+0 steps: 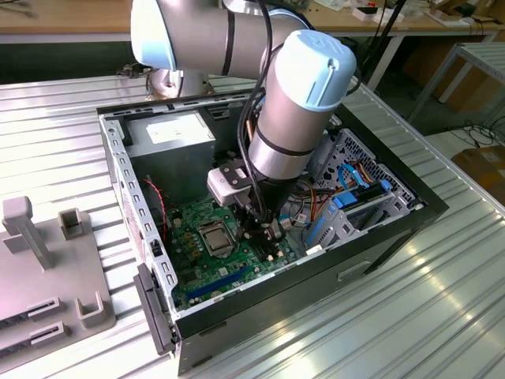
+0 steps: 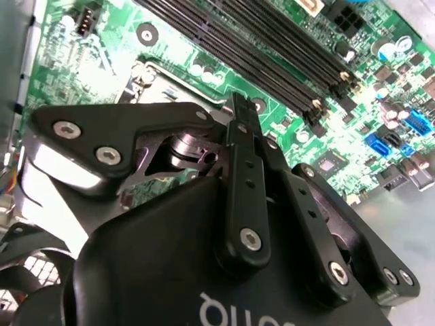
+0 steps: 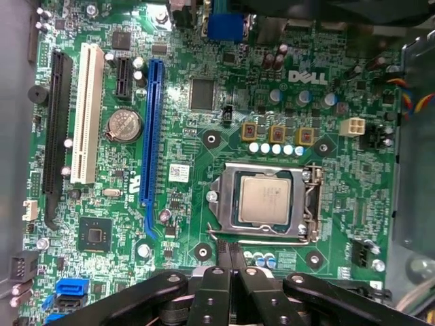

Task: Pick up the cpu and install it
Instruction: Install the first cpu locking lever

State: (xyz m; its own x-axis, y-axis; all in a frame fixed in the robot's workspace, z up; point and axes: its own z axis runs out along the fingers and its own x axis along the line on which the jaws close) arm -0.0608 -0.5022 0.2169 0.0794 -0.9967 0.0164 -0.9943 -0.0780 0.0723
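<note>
So your cpu (image 3: 264, 200) is sitting in the socket (image 3: 266, 202) on the green board (image 3: 204, 136), and your gripper (image 3: 230, 252) hovers just beside it, fingers pinched together on nothing.

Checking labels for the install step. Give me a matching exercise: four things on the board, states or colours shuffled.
Things:
1. cpu
2. coin cell
3. long slot nearest the socket
4. gripper

States:
A. round and silver
B. blue
C. lying inside the metal-framed socket
D. jaws together, nothing between them

Pairs: 1-C, 2-A, 3-B, 4-D
</note>
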